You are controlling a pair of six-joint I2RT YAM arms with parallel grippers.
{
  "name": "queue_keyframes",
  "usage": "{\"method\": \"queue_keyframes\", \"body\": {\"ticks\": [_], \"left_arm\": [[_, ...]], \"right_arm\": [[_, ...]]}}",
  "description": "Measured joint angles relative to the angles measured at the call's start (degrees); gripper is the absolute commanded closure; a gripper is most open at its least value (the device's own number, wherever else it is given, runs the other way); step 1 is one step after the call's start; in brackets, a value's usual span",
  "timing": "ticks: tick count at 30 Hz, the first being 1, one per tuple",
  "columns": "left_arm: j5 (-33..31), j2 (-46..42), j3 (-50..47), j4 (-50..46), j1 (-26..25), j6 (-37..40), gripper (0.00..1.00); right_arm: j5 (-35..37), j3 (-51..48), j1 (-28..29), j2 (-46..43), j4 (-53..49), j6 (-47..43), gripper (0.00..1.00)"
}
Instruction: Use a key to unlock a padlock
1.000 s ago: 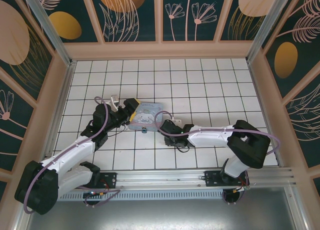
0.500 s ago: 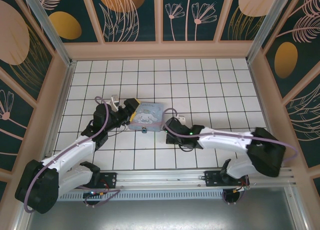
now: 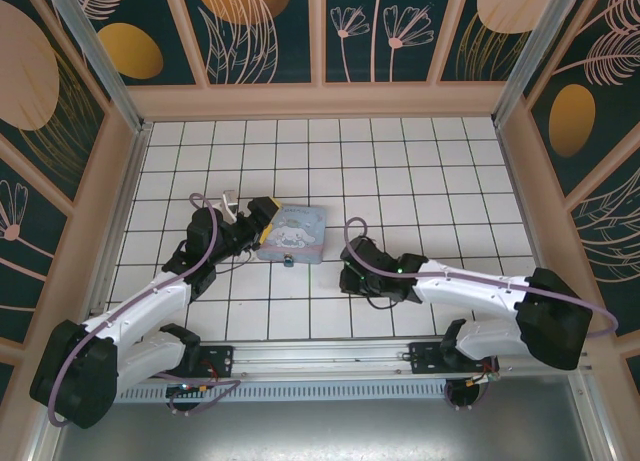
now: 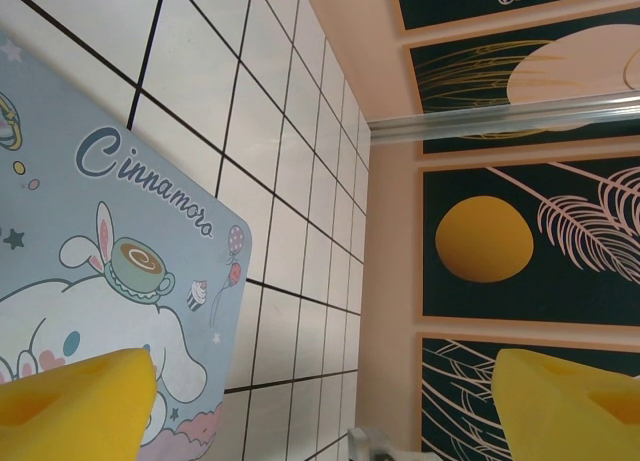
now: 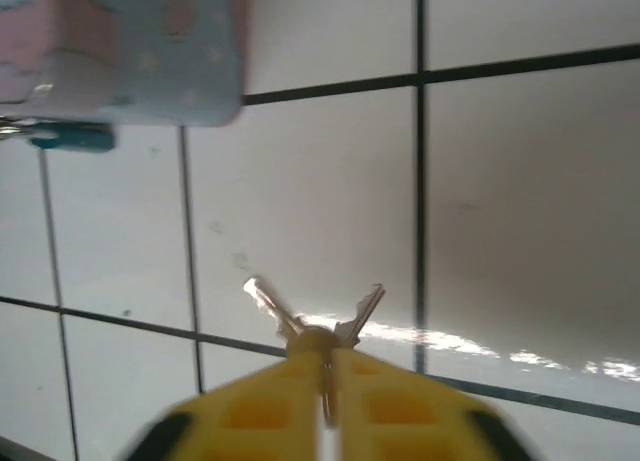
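Across the white tiled table [image 3: 420, 161], two arms reach in from the near edge. The left arm [image 3: 140, 316] stretches up to the left side of a pastel cartoon tin box [image 3: 297, 226] lying flat near the middle of the tiles. The right arm [image 3: 470, 286] lies low, with its wrist to the right of the tin and nearer the robot.

The left end effector [image 3: 266, 224] stands wide at the tin's left edge. In its wrist view one yellow fingertip [image 4: 75, 401] sits over the printed lid and the other hangs well clear of the tin. I cannot tell whether the first one touches the lid.

The right end effector [image 5: 325, 371] is pinched narrow. Its yellow fingers meet on the ring end of the key [image 5: 268, 301], and two thin pale blades splay out from the tips above a bare tile.

The padlock [image 3: 288, 260], small and dark bluish, lies on the table right against the tin's near edge. It is blurred in the right wrist view. The key is held apart from it, off to its right.
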Motion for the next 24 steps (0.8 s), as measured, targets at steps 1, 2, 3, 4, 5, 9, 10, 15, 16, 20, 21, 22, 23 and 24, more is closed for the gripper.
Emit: {"method": "queue_keyframes", "body": {"ticks": [1, 2, 3, 4, 5, 9, 10, 15, 16, 20, 21, 22, 23, 24], "left_arm": [[0.00, 0.00, 0.00, 0.00, 0.00, 0.00, 0.13], [0.00, 0.00, 0.00, 0.00, 0.00, 0.00, 0.13], [0.00, 0.00, 0.00, 0.00, 0.00, 0.00, 0.13], [0.00, 0.00, 0.00, 0.00, 0.00, 0.00, 0.13], [0.00, 0.00, 0.00, 0.00, 0.00, 0.02, 0.13], [0.00, 0.00, 0.00, 0.00, 0.00, 0.00, 0.13], [0.00, 0.00, 0.00, 0.00, 0.00, 0.00, 0.13], [0.00, 0.09, 0.00, 0.02, 0.00, 0.00, 0.13], [0.00, 0.13, 0.00, 0.02, 0.00, 0.00, 0.13], [0.00, 0.39, 0.00, 0.02, 0.00, 0.02, 0.13], [0.00, 0.39, 0.00, 0.00, 0.00, 0.02, 0.13], [0.00, 0.39, 0.00, 0.00, 0.00, 0.02, 0.13], [0.00, 0.39, 0.00, 0.02, 0.00, 0.02, 0.13], [0.00, 0.39, 0.00, 0.00, 0.00, 0.02, 0.13]], "right_arm": [[0.22, -0.20, -1.18, -0.48, -0.63, 0.00, 0.26], [0.46, -0.52, -2.40, -1.84, -0.90, -0.02, 0.29], [0.57, -0.92, -3.63, -3.89, -1.03, -0.11, 0.32], [0.70, -1.25, -4.79, -6.40, -1.01, -0.24, 0.34], [0.83, -1.42, -5.95, -9.29, -0.96, -0.28, 0.36], [1.97, -1.42, -7.74, -14.40, -0.55, -0.33, 0.41], [1.99, -1.42, -7.72, -14.03, -0.57, -0.31, 0.41], [3.61, -1.31, -5.44, -6.97, -1.40, -1.11, 0.41], [3.96, -1.05, -4.94, -5.18, -1.90, -1.62, 0.41], [4.98, 1.36, -3.91, 2.54, -3.02, -4.57, 0.41], [5.07, 1.88, -3.91, 3.93, -3.13, -5.09, 0.40], [5.25, 2.45, -3.91, 5.44, -3.21, -5.95, 0.40], [5.44, 2.93, -3.89, 6.71, -3.23, -6.54, 0.41], [5.68, 3.28, -3.89, 7.74, -3.28, -7.19, 0.40]]}}
